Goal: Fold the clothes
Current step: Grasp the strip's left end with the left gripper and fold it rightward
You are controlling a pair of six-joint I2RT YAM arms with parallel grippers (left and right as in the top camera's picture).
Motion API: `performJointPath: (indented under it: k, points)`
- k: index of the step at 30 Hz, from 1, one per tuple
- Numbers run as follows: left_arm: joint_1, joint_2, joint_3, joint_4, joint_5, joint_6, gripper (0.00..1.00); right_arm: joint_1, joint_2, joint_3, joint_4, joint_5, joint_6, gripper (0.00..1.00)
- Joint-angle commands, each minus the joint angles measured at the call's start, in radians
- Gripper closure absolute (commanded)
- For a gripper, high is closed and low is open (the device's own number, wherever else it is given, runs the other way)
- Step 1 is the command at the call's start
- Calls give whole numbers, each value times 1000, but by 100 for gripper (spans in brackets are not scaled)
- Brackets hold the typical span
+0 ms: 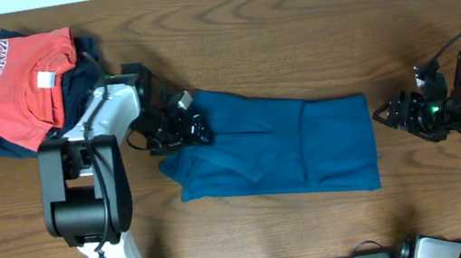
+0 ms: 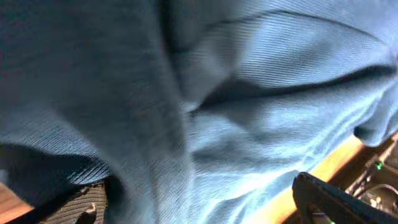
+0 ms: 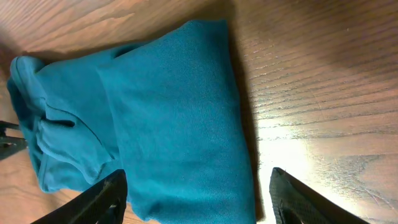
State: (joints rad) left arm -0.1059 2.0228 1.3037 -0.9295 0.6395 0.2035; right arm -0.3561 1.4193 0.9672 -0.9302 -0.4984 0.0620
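I see the clothes (image 1: 288, 143) lying flat on the tabletop (image 1: 289, 29), a rough blue rectangle (rumpled at the left end). My left gripper (image 1: 182, 125) sits over that end, fingers spread wide. My right gripper (image 1: 386, 113) hovers just off the right edge, fingers (image 3: 106, 196) wide, holding nothing.

Item 1: the clothes (image 1: 288, 148). I log 1 plain deep-blue garment of thin soft fabric, folded to a rough rectangle, flat on the table (image 1: 289, 29), left end bunched and creased.
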Motion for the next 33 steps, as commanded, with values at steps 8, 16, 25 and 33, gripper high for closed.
performJointPath:
  k: [8,16,25,33]
  points:
    - [-79,66,-37,6,23,35,37,-5,4,-3,-1,-15,-19,31]
    - [-80,66,-36,2,34,24,85,-5,4,-3,-2,-15,-19,33]
    - [-11,-27,62,-157,-2,24,94,-5,4,-3,-1,-31,-18,35]
    - [41,-211,246,-332,-175,-3,94,-5,4,-3,-1,-32,-18,36]
